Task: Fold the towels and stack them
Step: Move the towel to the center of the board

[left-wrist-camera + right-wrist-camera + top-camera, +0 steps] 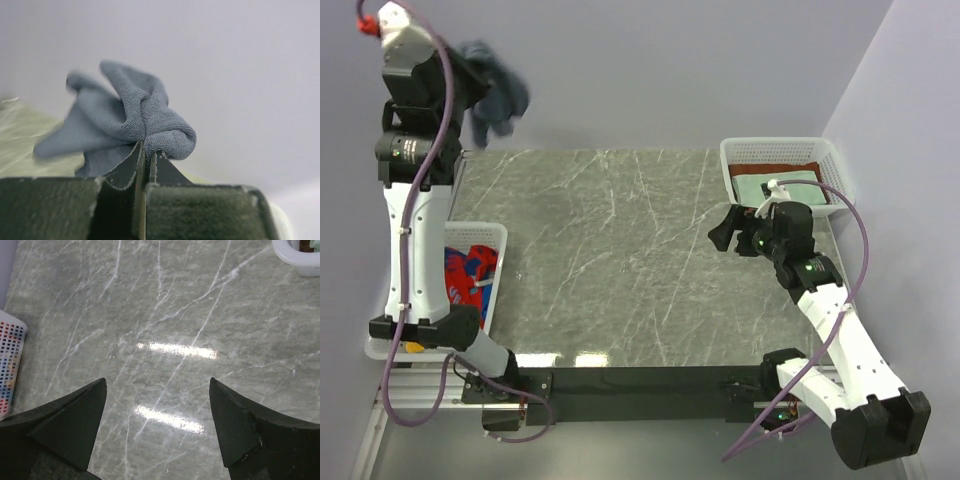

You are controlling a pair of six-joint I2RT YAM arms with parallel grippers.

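Left gripper (145, 150): fingers pressed together, pinching a bunched fold of the slate-blue towel (132, 112); the arm stands tall at the 11 o'clock corner of the table (620, 250)
Slate-blue towel: clear of the table, hanging crumpled from the left fingers against the pale wall; in the left wrist view its loose corners fan out toward 9 o'clock, a little blurred
Right gripper (157, 385): fingers spread wide with nothing between them; it hovers over bare marble at about 3 o'clock on the table and points toward 9 o'clock
Right basket (780, 148): white mesh, at the 2 o'clock corner, just behind the right wrist
Mint-green towel (760, 187): lies flat in the right basket, partly hidden by the right arm
Rust-brown towel (817, 172): in the same basket, its edge showing past the mint-green one from 1 to 3 o'clock; it appears to lie underneath
Left basket (490, 232): white mesh, at the 8 o'clock edge of the table, partly behind the left arm
Patterned towel (470, 270): red and blue, bunched up inside the left basket
Table surface: grey-green marble pattern, with two glare strips in the right wrist view
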